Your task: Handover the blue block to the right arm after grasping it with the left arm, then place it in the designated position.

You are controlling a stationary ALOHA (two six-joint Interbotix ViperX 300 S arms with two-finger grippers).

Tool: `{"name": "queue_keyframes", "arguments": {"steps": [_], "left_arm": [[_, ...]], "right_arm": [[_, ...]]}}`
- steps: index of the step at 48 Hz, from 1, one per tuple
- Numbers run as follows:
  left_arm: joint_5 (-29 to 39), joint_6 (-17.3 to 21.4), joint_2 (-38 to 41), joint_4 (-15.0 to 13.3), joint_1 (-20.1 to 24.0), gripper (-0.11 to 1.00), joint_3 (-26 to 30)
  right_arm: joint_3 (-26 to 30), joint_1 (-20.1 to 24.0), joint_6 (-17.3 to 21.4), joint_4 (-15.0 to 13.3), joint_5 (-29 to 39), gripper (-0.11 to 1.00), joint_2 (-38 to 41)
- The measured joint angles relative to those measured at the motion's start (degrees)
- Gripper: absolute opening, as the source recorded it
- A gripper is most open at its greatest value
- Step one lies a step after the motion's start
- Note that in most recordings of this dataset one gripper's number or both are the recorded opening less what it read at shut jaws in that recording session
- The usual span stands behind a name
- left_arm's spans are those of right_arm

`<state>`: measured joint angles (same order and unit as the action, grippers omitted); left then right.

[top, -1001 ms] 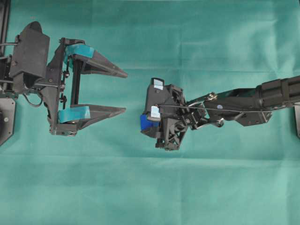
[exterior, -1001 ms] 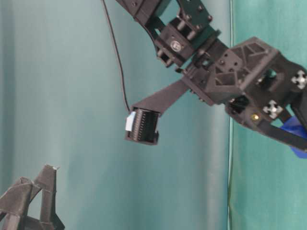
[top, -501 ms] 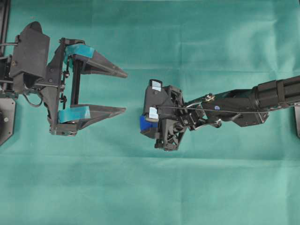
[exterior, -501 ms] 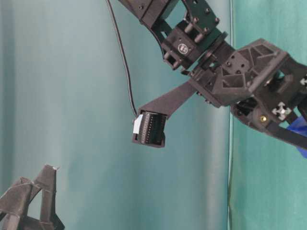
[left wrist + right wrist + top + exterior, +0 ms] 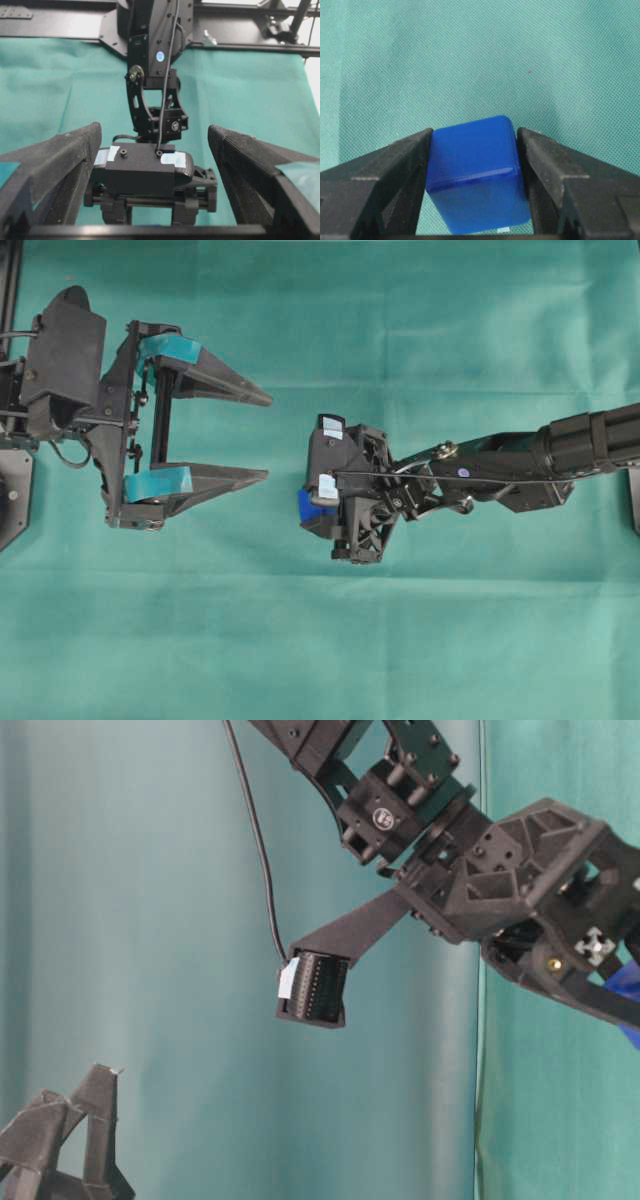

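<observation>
Right gripper point(image 5: 472, 175): jaws pinching the blue block point(image 5: 475, 172), one black finger point(image 5: 385, 185) pressed to each side face. Block sits square between them, top face and rounded front edge visible, green cloth point(image 5: 470, 55) beneath with no contact evident. In the overhead view the right gripper point(image 5: 312, 508) points down and toward the left side of the scene; only a sliver of the blue block point(image 5: 304, 504) shows at its left edge, under the wrist camera housing point(image 5: 335, 465) with its whitish patches. In the table-level view the blue block point(image 5: 630, 988) appears at the far right frame edge, partly cut off, below the gripper body.

Right arm point(image 5: 540, 455): black, reaching in from the right edge to about the middle of the desk, a thin cable point(image 5: 450, 476) running along it.

Left gripper point(image 5: 268, 436): jaws spread wide, holding nothing, tips pointing right toward the right gripper and well apart from it. Teal tape bands point(image 5: 165, 347) on both fingers near their bases. In the left wrist view the two fingers point(image 5: 60, 160) frame the right arm's camera housing point(image 5: 142, 167) seen head-on.

Left arm point(image 5: 65, 360): black, at the left edge of the desk.

Desk: covered with green cloth point(image 5: 320, 640), lightly creased. The designated position cannot be made out in any view.
</observation>
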<state>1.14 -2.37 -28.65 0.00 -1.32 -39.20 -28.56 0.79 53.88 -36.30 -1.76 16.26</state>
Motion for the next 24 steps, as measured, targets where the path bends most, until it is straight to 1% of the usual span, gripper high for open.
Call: {"name": "queue_keyframes", "arguments": {"steps": [3, 5, 8, 10, 12, 14, 18, 24], "left_arm": [[0.00, 0.00, 0.00, 0.00, 0.09, 0.99, 0.00], [0.00, 0.00, 0.00, 0.00, 0.09, 0.99, 0.00], [0.00, 0.00, 0.00, 0.00, 0.09, 0.99, 0.00], [0.00, 0.00, 0.00, 0.00, 0.09, 0.99, 0.00], [0.00, 0.00, 0.00, 0.00, 0.09, 0.99, 0.09], [-0.09, 0.00, 0.00, 0.00, 0.09, 0.99, 0.00], [0.00, 0.00, 0.00, 0.00, 0.09, 0.99, 0.09], [0.00, 0.00, 0.00, 0.00, 0.09, 0.99, 0.00]], "right_arm": [[0.00, 0.00, 0.18, 0.00, 0.00, 0.58, 0.09], [0.00, 0.00, 0.18, 0.00, 0.09, 0.66, 0.00], [0.00, 0.00, 0.18, 0.26, 0.44, 0.83, 0.00], [0.00, 0.00, 0.18, 0.35, 0.79, 0.90, 0.00], [0.00, 0.00, 0.18, 0.44, 1.23, 0.94, -0.09], [0.00, 0.00, 0.18, 0.44, 1.67, 0.94, -0.18], [0.00, 0.00, 0.18, 0.44, 2.55, 0.91, -0.44], [0.00, 0.00, 0.18, 0.53, 2.81, 0.92, -0.62]]}}
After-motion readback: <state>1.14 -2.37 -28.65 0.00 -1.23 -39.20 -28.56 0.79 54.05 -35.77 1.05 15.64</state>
